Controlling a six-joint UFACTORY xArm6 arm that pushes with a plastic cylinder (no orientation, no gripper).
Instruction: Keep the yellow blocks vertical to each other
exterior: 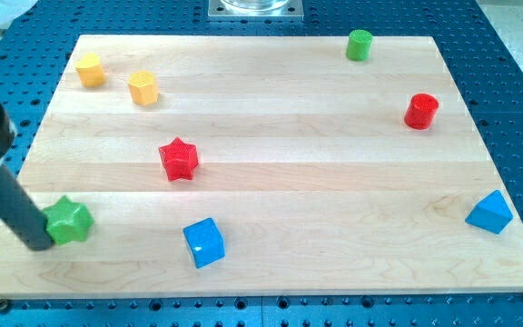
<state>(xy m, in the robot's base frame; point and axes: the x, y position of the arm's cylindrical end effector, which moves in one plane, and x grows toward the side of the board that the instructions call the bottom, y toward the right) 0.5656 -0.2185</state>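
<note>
My tip [39, 243] touches the green star block [68, 221], view's lower left; the tool is a bare rod without jaws. Yellow pentagon block [89, 69] and yellow hexagon block [143, 88] near each other, surface [334, 136] upper left.

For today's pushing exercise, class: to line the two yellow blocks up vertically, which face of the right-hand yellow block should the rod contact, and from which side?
Probably its right face, pushing toward the view's left: the yellow hexagonal block sits right of and slightly below the other yellow block. My tip is far off, beside the green star block.
</note>
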